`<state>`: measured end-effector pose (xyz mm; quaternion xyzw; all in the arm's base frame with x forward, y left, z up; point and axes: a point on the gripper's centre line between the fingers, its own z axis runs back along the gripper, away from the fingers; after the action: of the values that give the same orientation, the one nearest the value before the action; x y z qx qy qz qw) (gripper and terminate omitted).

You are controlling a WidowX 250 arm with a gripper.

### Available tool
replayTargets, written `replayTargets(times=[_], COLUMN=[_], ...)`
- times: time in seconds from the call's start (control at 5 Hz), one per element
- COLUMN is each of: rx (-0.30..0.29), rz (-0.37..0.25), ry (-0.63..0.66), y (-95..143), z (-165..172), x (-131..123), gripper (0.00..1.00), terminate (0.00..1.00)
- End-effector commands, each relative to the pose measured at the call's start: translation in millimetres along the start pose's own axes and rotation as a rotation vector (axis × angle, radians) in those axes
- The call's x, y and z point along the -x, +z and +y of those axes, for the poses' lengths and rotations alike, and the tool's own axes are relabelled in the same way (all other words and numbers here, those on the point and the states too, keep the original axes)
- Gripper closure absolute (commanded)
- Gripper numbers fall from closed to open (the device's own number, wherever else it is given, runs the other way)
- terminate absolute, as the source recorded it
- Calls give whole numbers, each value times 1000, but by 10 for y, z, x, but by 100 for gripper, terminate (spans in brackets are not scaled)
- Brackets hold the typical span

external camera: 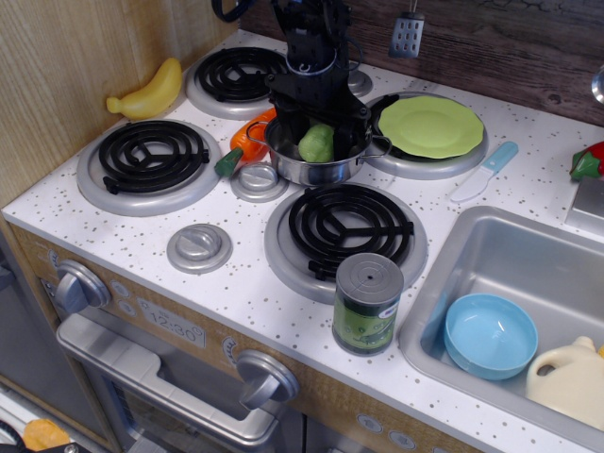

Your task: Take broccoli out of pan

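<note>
The broccoli [318,144], a small light-green rounded lump, lies inside the pan [316,174], a small shiny steel pot standing between the burners at the back middle of the stove. My black gripper [319,132] has come down from above into the pan. Its two fingers stand apart, one on each side of the broccoli, with the left fingertip [286,127] by the pan's left wall. The jaws are open around the broccoli. I cannot tell whether they touch it.
An orange carrot [247,140] lies against the pan's left side. A green plate [430,125] sits on the back right burner, a banana [151,92] at far left, a green-labelled can [367,304] in front. The sink [528,247] holds a blue bowl [490,335].
</note>
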<state>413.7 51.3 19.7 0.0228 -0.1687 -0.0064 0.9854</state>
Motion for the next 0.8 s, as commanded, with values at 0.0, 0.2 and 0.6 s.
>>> replayTargets(times=[0.0, 0.2, 0.6], rx=[8, -15, -88], rz=[-37, -5, 49], ry=[6, 24, 4], y=[49, 190, 746], z=[66, 50, 118], x=[-65, -76, -110], gripper=[100, 100, 100], terminate=[0, 0, 0])
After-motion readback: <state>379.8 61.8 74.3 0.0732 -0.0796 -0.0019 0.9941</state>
